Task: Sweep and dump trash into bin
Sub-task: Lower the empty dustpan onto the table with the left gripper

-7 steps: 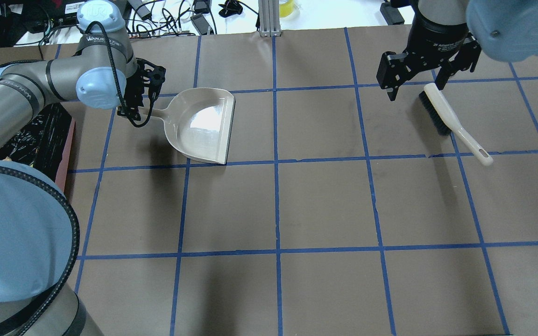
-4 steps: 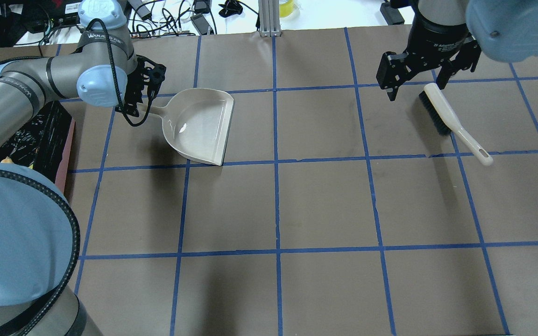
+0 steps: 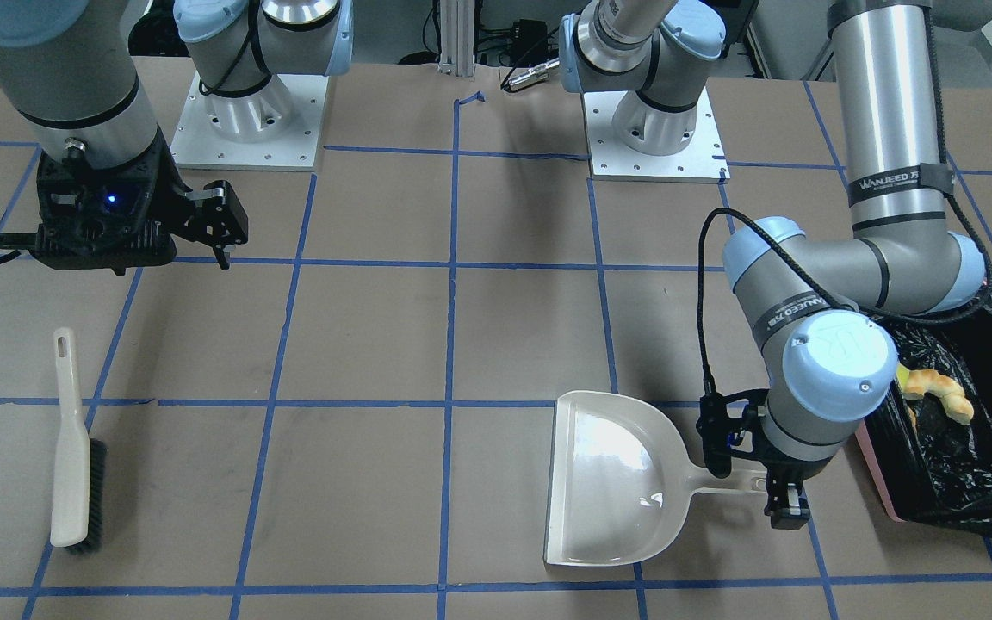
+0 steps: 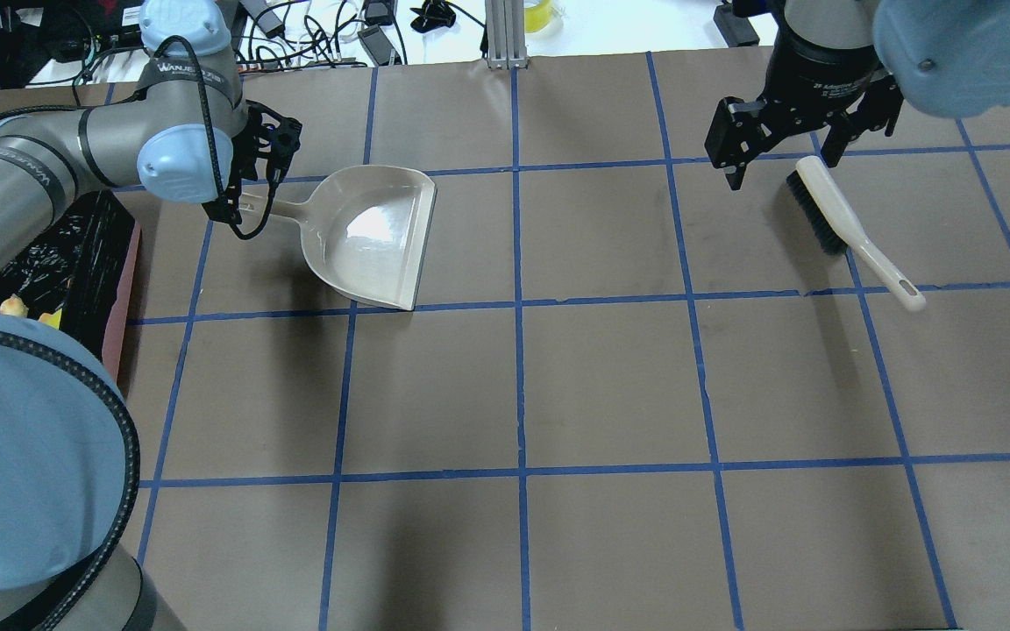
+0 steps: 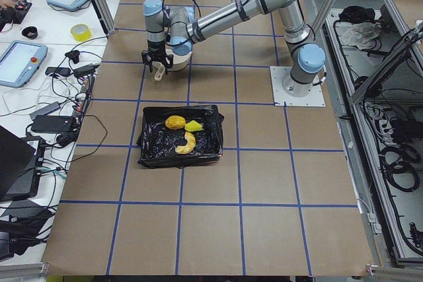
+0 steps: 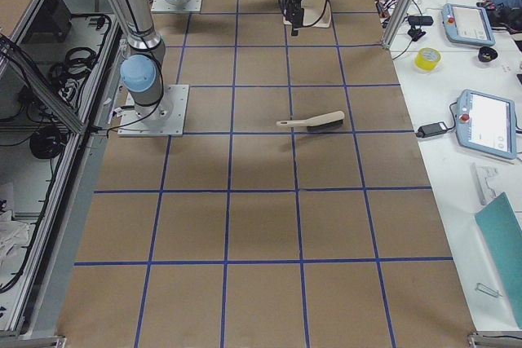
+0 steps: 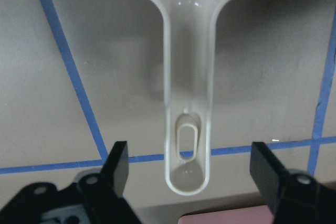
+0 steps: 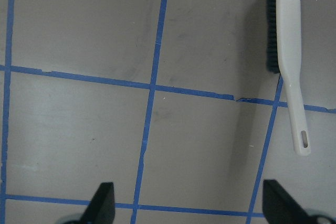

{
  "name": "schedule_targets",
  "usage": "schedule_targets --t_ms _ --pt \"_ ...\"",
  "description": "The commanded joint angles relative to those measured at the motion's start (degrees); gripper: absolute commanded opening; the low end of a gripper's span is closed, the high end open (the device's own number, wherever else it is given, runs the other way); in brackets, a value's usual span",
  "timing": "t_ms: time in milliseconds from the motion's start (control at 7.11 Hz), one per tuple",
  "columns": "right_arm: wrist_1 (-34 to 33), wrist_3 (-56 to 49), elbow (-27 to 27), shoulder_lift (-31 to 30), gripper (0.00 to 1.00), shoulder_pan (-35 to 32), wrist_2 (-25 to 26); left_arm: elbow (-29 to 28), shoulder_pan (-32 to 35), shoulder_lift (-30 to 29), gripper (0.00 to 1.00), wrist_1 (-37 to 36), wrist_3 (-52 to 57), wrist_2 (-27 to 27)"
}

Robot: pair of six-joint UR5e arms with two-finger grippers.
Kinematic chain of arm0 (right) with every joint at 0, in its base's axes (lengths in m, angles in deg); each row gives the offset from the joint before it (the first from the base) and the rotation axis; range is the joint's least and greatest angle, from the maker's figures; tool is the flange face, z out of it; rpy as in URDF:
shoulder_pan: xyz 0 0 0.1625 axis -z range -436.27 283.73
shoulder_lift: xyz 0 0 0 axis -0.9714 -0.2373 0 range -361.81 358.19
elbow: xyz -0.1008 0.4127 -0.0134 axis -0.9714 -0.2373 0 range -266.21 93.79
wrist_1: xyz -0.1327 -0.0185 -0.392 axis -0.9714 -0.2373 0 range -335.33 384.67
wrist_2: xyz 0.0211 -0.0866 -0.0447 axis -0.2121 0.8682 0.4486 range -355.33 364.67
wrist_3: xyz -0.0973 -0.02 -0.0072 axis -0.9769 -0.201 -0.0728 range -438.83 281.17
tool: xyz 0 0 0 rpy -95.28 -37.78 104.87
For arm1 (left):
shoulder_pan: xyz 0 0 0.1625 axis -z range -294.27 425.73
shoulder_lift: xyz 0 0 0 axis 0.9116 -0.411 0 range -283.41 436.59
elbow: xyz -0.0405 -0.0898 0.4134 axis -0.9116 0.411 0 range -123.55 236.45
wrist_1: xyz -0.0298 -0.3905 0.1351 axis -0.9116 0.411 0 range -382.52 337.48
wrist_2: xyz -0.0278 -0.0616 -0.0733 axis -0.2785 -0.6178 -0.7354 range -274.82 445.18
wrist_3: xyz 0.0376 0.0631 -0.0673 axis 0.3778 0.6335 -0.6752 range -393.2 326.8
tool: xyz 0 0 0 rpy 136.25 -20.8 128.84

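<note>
Left end effector point(image 7: 189, 171): wide open, astride the dustpan point(image 4: 373, 237) handle, gripping nothing.
Right end effector point(image 4: 778, 160): open, empty, near the brush point(image 4: 829, 206).
Trash point(image 5: 182, 133): all three pieces inside the bin.
Bin point(image 5: 215, 130): left end of the desk point(image 4: 610, 386).

You see a beige dustpan point(image 4: 373, 237) between black left fingers point(image 7: 118, 163), a cream, dark-bristled brush point(image 4: 838, 219), blue tape lines point(image 4: 518, 386) on the brown worktop point(image 4: 610, 386), and a black-lined pink bin point(image 3: 970, 482).
</note>
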Motion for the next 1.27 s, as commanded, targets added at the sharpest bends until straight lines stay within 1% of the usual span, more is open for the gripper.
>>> schedule_targets --t_ms 0,281,422,563,704,844,985,1126 --pt "0.00 -0.08 0.02 0.01 0.99 0.00 -0.07 -0.10 -2.63 5.93 0.84 6.97 -2.82 -5.43" --pt "0.00 -0.08 0.02 0.01 0.99 0.09 0.11 -0.19 -1.33 13.84 0.84 17.96 -17.36 -14.40" --pt "0.09 0.01 0.02 -0.08 0.99 0.09 0.02 -0.36 -0.97 18.14 0.84 20.27 -26.66 -21.40" --pt "0.00 0.01 0.02 -0.08 0.99 0.09 -0.07 -0.27 0.34 21.67 0.85 22.30 -34.76 -21.99" --pt "0.00 -0.08 0.02 -0.08 0.99 0.09 0.11 0.07 2.79 24.22 0.93 24.41 -46.67 -21.48" --pt "0.00 -0.08 0.02 -0.08 0.99 0.09 0.11 0.08 4.81 25.82 1.00 24.69 -61.24 -21.21" --pt "0.09 -0.08 0.02 -0.08 0.99 0.09 0.19 0.08 5.53 27.31 1.00 26.69 -70.61 -19.99" --pt "0.09 -0.08 0.02 -0.08 0.99 0.09 -0.07 0.08 5.71 28.81 1.00 27.93 -84.19 -19.80"
